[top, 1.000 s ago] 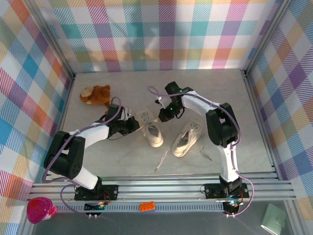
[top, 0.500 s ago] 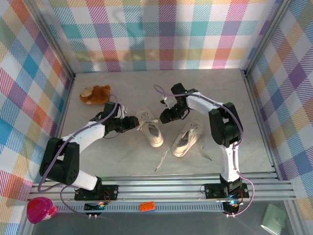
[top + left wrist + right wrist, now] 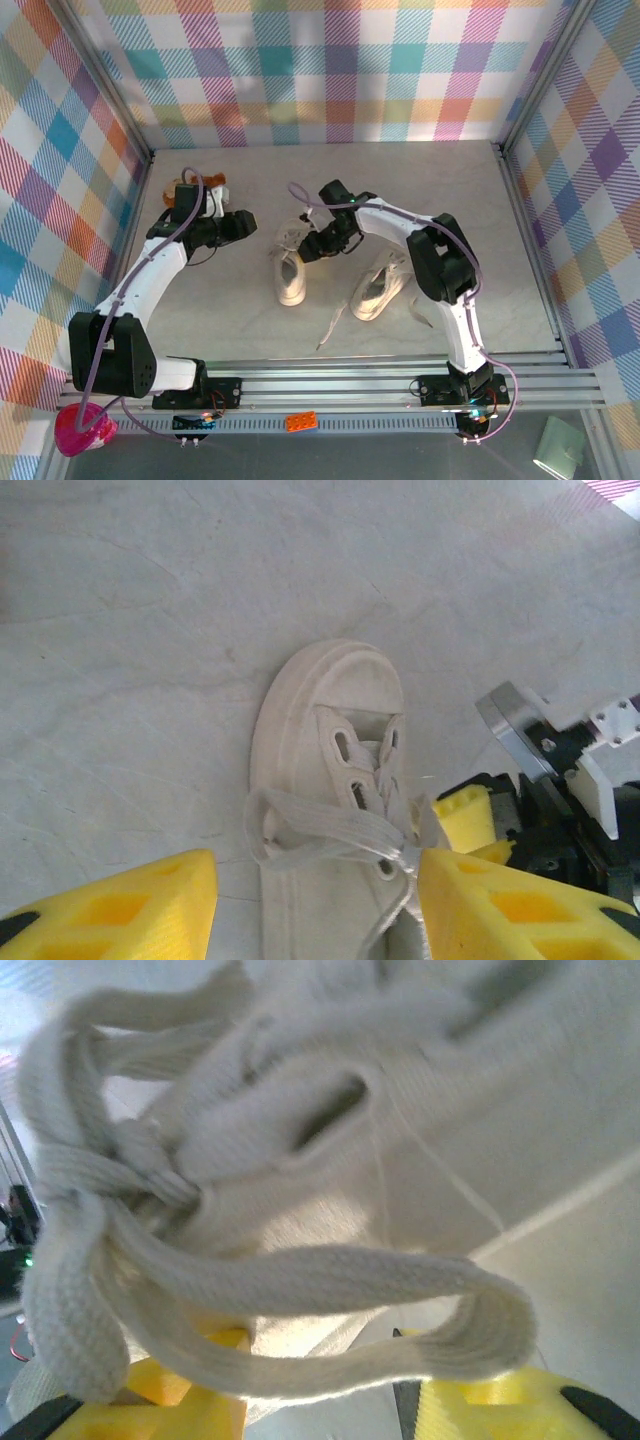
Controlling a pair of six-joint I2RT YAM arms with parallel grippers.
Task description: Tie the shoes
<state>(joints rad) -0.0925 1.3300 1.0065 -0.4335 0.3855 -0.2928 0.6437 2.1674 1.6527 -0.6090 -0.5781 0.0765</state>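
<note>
One shoe (image 3: 291, 282) leftward now; left hand (image 3: 243, 225) released, farther off; right hand (image 3: 312, 248) grip unclear.

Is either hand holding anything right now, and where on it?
Left hand open, holds nothing. Right hand sits at the shoe, a lace loop across its fingers; a grip cannot be told.

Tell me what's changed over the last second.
The left gripper opened, let go of the left sneaker's laces and drew back far-left. The right gripper moved left over those laces; that sneaker slid left and turned. The right sneaker stayed put.
</note>
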